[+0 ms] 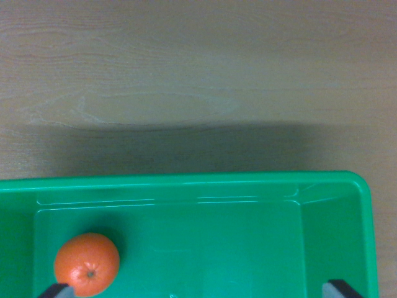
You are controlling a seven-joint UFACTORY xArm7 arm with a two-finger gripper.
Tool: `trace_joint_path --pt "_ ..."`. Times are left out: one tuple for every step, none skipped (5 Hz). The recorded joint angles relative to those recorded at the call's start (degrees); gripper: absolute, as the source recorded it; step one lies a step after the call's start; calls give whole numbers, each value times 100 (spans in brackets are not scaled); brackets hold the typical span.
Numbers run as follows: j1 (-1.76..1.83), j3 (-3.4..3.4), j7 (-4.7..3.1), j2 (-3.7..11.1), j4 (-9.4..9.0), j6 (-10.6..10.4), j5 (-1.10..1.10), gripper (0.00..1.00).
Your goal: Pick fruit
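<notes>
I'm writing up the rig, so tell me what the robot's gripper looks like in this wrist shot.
Very little of the gripper shows: only two dark grey fingertips poke in at the bottom edge, one beside the round orange fruit, the other near the right wall of the green plastic bin. Each looks flat and angular with a paler edge. No cables or markings are visible.

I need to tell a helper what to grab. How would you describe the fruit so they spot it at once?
Look in the green bin on the wooden table. On the wrist view's left of its floor sits an orange. It is the only round, orange thing in the bin.
</notes>
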Motion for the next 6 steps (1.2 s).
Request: trace_joint_path --pt "0 0 0 0 0 0 0 0" --pt "23 29 -70 86 -179 -217 22 0" --pt "23 29 -70 86 -179 -217 22 0" --pt "48 60 -143 177 -367 -444 45 0" --pt "48 60 -143 177 -367 -444 45 0" --pt "74 93 -222 276 -572 -693 70 0"
